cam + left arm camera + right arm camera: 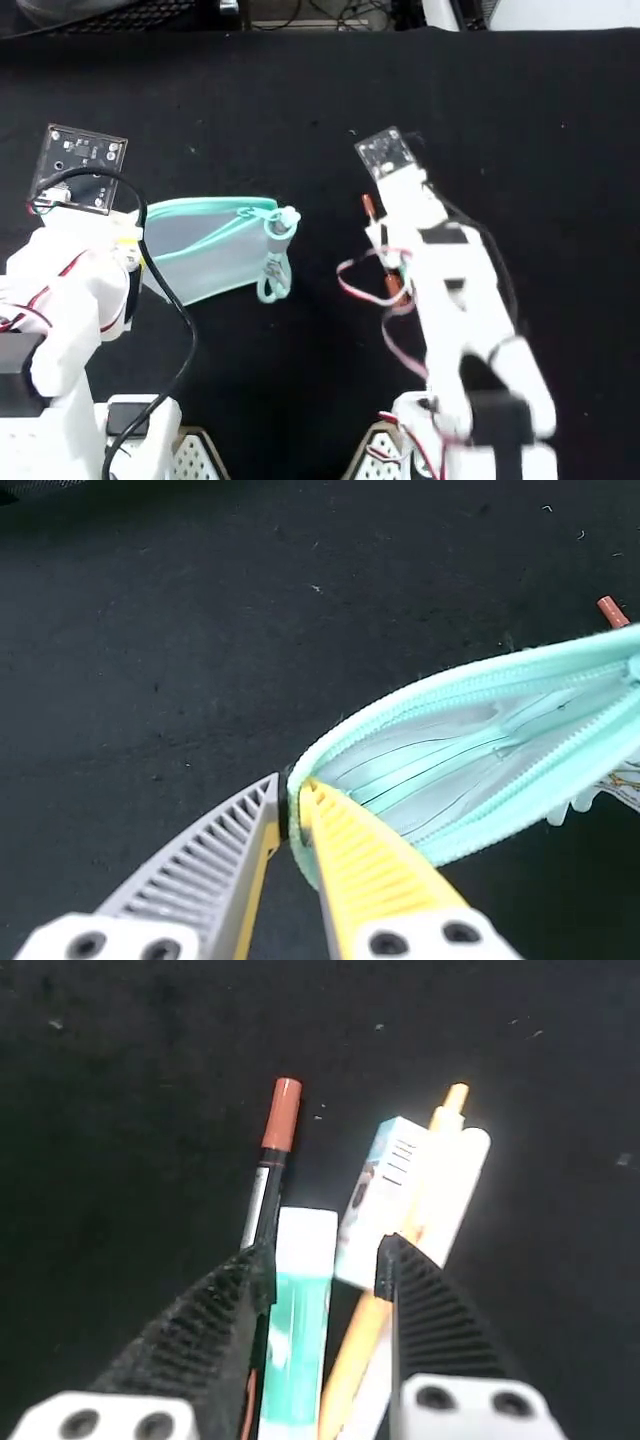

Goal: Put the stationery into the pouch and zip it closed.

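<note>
From above, the soft mint-green zip pouch (205,250) lies on the black cloth bench (520,100). Its long side runs across from the left arm (60,300) toward the right arm (445,270). The red-brown end of a thin pencil (368,206) peeks out by the right arm and points to the far side of the bench. From the left wrist, the left end effector (291,815) is pressed together on one end of the pouch rim, and the zip is open. From the right wrist, the right end effector (325,1260) is over the pencil, a mint-and-white stick (300,1290), a small white box (385,1195) and an orange pen (452,1100). They lie side by side, all pointing away from it. I cannot tell if it is squeezing them. This looks like the filling step. Next, I think the things must be lifted, turned to line up with the pouch's long mouth, and slid in.
</note>
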